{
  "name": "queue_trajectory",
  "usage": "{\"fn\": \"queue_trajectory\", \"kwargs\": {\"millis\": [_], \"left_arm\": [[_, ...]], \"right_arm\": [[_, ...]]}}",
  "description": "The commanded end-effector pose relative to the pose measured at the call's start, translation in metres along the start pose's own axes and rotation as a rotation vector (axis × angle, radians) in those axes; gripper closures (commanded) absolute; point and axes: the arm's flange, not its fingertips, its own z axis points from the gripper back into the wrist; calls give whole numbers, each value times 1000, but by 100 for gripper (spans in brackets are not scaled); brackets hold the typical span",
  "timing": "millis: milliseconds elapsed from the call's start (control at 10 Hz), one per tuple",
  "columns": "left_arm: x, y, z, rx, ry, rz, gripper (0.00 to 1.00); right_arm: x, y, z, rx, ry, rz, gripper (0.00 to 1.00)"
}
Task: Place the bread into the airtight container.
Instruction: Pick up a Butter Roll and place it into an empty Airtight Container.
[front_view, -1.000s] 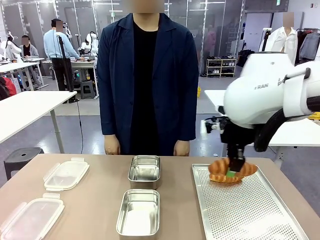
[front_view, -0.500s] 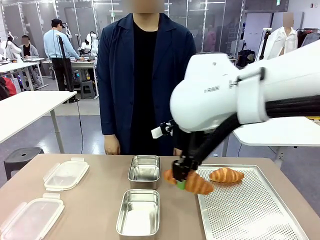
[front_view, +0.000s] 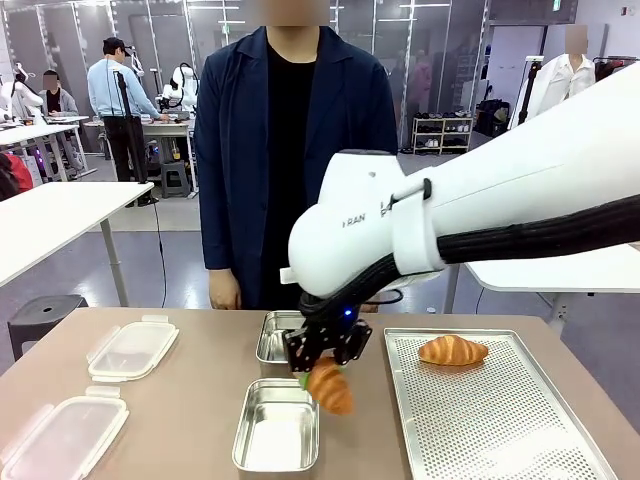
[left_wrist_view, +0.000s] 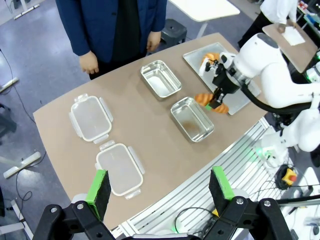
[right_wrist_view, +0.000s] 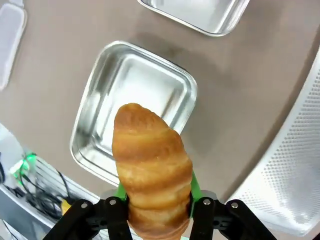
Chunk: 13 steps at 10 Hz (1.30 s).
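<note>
right gripper clamped on croissant, hanging over 2 o'clock corner of near steel container; drop not yet done. left gripper spread wide, empty.

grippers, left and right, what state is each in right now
Left gripper: open, holding nothing.
Right gripper: closed on a croissant.

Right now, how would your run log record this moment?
right fingers: shut on golden croissant | above rim of nearer rectangular steel container | left fingers: open
</note>
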Motion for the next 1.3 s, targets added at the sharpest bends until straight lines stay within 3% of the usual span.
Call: {"fn": "queue_trajectory", "kwargs": {"millis": [0,900,1100,1200], "left_arm": [[0,-1,1,-14,1,-24,0],[0,-1,1,-14,1,-24,0],[0,-1,1,-14,1,-24,0],[0,-1,1,-14,1,-24,0]], "right_arm": [[12,24,-10,83,-37,-122,50],[23,48,-70,24,3,-400,50],[23,48,-76,17,10,-405,21],[22,48,-77,18,8,-408,0]]}}
